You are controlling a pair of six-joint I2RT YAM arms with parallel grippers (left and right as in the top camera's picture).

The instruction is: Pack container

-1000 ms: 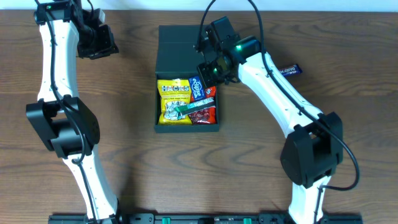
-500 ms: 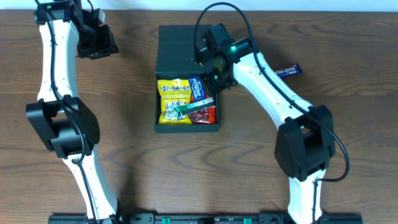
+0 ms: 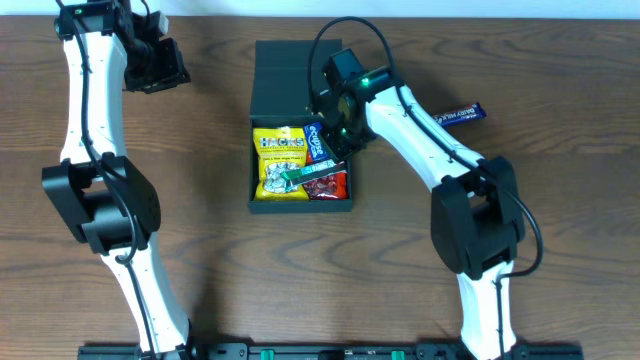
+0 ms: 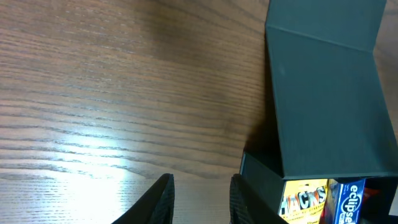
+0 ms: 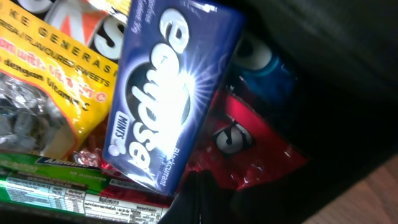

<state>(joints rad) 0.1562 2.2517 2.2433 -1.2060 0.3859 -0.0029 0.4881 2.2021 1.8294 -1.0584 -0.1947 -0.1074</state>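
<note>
The right claw (image 3: 338, 118) is closed with nothing in it. Its tip points down into the container (image 3: 290, 75), at the corner nearest the open lid. Right by the tip lie a blue gum pack (image 5: 174, 93) and a red packet (image 5: 261, 149), with a yellow sweet bag (image 3: 278, 160) farther in. The left claw (image 4: 199, 200) hangs slightly parted and empty over the bare surface (image 4: 93, 93), the container off to one side of it. A blue bar (image 3: 466, 113) lies on the surface beyond the right arm.

red packet (image 5: 261, 149) half under eclipse pack (image 5: 177, 93), yellow bag (image 5: 50, 81) cropped at left edge, container (image 4: 329, 93) cut off below
</note>
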